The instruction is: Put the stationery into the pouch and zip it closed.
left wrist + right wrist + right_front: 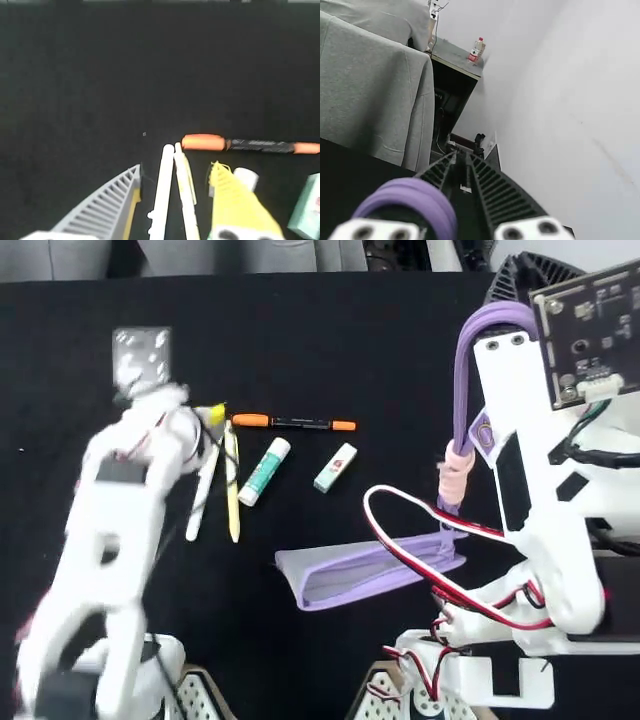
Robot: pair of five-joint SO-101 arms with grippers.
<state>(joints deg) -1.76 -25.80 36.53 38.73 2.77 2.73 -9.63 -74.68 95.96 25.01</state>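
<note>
Left gripper [205,428], seen from above, hangs spread over a white pen [203,492] and a yellow pen [233,502] lying side by side left of the worktop's [350,340] middle, gripping nothing. An orange-capped marker [295,423], a glue stick [265,472] and an eraser [335,468] lie near the middle. The purple pouch [365,570] lies toward the near edge, its strap [458,390] rising to the raised right arm [540,490]. From the left wrist, both pens sit between the open fingers [112,200], the marker just beyond. From the right wrist, the right gripper [462,162] has its fingers drawn together, the strap lying over the base of one.
</note>
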